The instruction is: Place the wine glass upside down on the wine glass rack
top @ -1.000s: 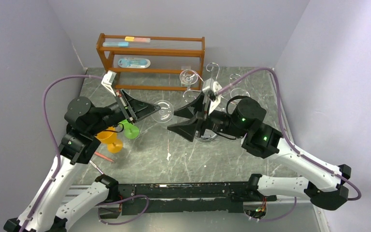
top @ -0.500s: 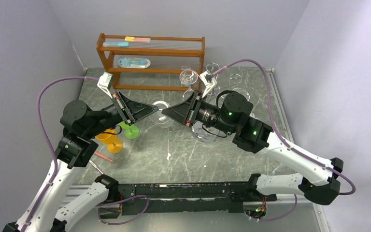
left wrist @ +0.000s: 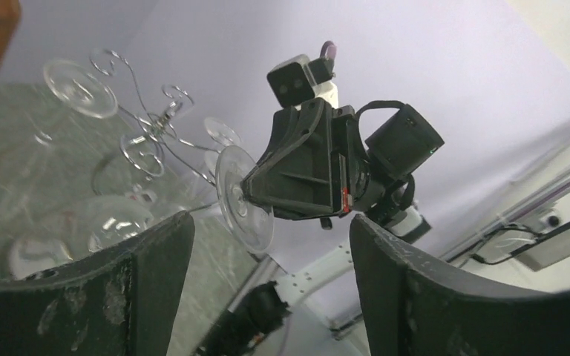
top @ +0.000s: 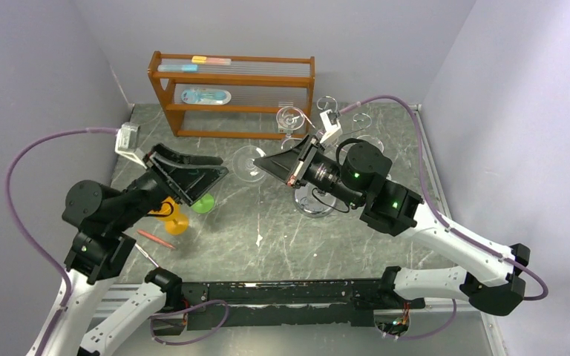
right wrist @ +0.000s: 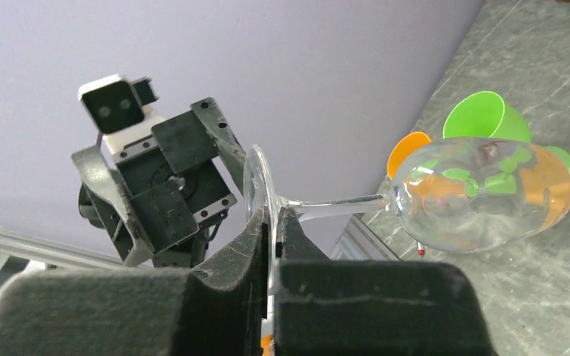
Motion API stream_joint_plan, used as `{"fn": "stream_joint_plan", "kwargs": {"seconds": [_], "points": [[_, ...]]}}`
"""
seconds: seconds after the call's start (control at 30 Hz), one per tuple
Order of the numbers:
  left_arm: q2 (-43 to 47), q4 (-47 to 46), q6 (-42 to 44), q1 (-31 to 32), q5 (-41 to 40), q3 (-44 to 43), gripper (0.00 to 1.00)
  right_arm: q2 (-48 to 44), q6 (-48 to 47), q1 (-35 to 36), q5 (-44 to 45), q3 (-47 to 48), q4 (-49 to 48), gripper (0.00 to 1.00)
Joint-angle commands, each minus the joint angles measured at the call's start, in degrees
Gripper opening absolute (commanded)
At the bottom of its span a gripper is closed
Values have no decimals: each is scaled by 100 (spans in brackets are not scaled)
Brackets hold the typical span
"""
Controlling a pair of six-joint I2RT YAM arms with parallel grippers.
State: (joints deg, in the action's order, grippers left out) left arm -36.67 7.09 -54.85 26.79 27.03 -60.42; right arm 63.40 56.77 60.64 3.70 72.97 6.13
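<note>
Between the two dark, foam-faced fingers of the right gripper sits the thin round foot of one clear wine glass, and the fingers are pressed together on it. From the foot the slim stem runs straight down to the rounded bowl, so the glass hangs upside down in the air, off the grey marbled table. Just beyond the foot, facing it, the left gripper has its two fingers spread wide with nothing between them.

Behind and beneath the right gripper's wrist stands one wine glass rack of chrome wire, with a round mirrored base and curled spiral arms. A second glass hangs from one arm, foot uppermost.

Only the right wrist view shows the pinch on the foot edge-on. It also shows two plastic cups past the bowl, one green cup and one orange cup. The left wrist view shows the rack's spirals and more glassware, too overlapped to count. The top view shows a red stick lying beside the orange cup and one brown wooden shelf unit at the far wall.
</note>
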Motion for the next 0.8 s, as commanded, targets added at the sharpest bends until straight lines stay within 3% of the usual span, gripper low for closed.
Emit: {"fn": "stream_joint_plan", "kwargs": {"seconds": [0.0, 0.17, 0.33, 0.77], "points": [[292, -362, 1471, 19, -394, 182, 81, -143, 615, -17, 263, 239, 30, 0], [668, -812, 3203, 20, -36, 689, 80, -172, 1132, -20, 140, 287, 145, 0], [684, -1292, 4097, 18, 735, 1115, 74, -244, 1400, -24, 10, 197, 43, 0], [-714, -1919, 4416, 16, 2662, 924, 60, -234, 1310, -30, -430, 225, -11, 0]]}}
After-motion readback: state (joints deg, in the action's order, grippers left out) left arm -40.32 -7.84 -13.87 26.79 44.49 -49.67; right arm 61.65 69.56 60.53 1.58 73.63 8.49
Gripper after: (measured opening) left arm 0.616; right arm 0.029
